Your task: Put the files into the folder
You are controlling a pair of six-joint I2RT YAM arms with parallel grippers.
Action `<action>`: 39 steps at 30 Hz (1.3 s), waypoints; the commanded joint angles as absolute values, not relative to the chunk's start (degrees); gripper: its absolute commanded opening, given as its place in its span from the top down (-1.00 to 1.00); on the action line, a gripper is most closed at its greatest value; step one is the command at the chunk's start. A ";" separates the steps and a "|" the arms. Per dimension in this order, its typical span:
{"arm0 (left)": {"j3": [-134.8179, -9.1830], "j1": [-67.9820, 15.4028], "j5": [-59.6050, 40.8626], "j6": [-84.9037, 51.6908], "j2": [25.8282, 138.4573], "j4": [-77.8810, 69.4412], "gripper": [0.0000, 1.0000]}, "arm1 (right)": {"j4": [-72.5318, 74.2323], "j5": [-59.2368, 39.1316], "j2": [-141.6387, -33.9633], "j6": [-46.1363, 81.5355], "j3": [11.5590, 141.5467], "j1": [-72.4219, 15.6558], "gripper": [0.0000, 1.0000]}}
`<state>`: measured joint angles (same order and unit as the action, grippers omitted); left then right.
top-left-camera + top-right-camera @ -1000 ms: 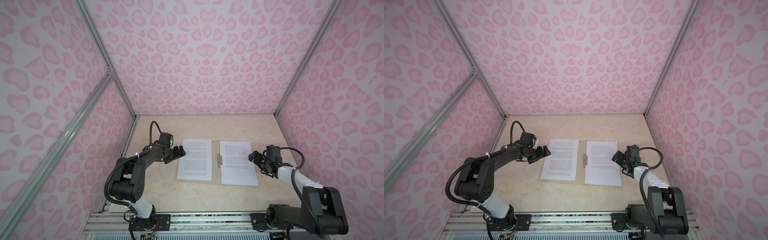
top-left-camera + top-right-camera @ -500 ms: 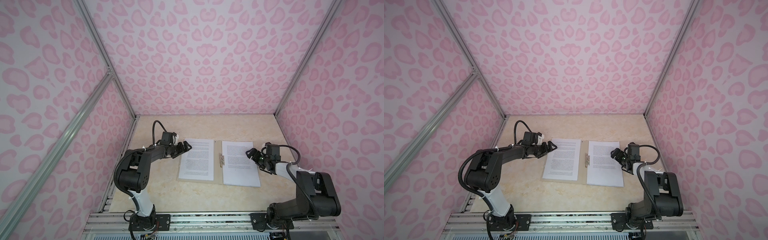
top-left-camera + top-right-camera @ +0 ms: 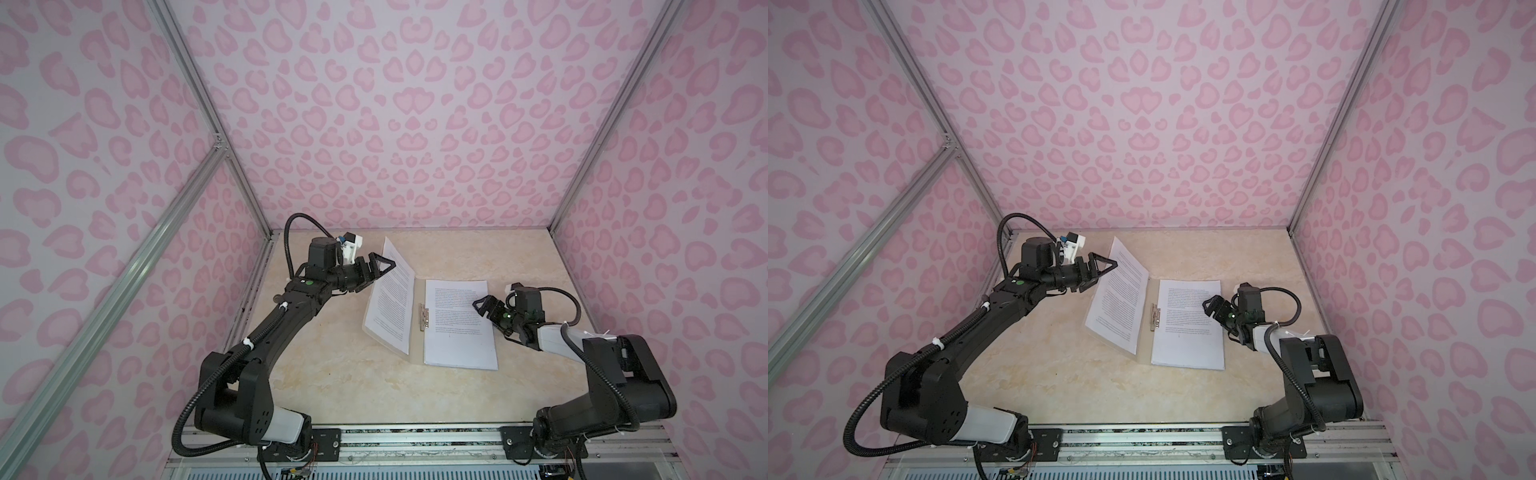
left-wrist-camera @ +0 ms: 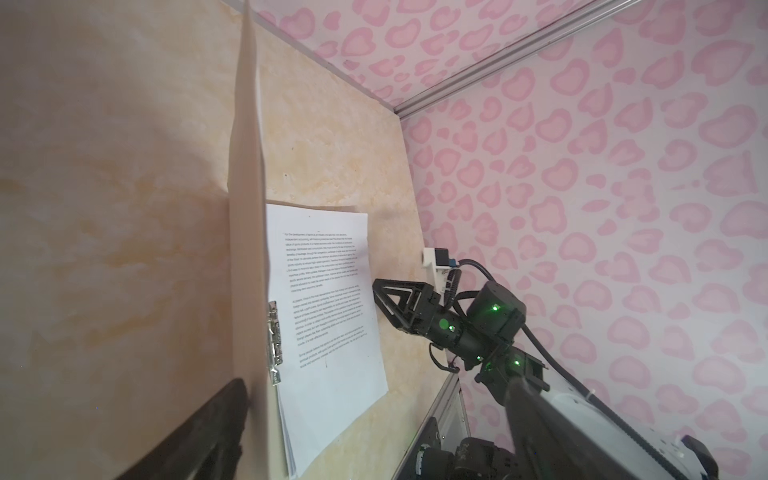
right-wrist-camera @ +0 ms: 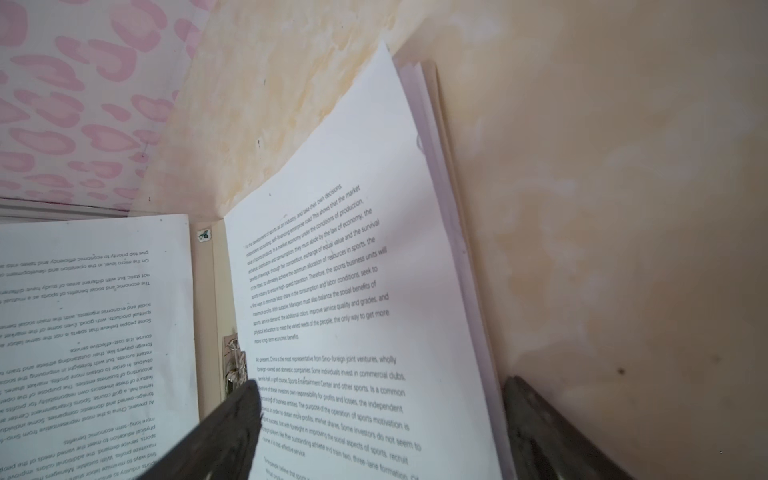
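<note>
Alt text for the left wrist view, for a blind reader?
The folder's left cover stands raised, seen nearly edge-on, with the left gripper's dark finger against its outer side. Beyond it, printed files lie flat beside the metal clip, and the open right gripper sits at their outer edge.

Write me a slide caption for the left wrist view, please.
Folder cover raised on edge beside the clip, files stacked on the flat half, right arm's open fingers over them.
</note>
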<state>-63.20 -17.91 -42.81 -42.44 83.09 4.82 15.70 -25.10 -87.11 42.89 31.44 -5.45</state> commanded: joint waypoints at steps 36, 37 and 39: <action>-20.75 -13.93 48.51 -21.06 54.82 -22.22 -0.95 | 2.13 0.08 -75.96 31.17 42.10 -0.21 -0.95; -20.22 -13.44 48.07 -19.53 56.96 -24.01 -0.94 | 4.39 2.53 -75.93 30.15 40.03 -0.17 -0.95; -21.57 -13.31 47.98 -16.29 62.08 -25.06 -0.97 | 7.56 6.66 -75.80 27.67 36.83 -0.09 -0.94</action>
<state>-21.50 -13.54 41.47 -23.70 58.76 -14.63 1.58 -0.80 -75.88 32.16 39.64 -0.10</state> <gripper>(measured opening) 0.984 0.972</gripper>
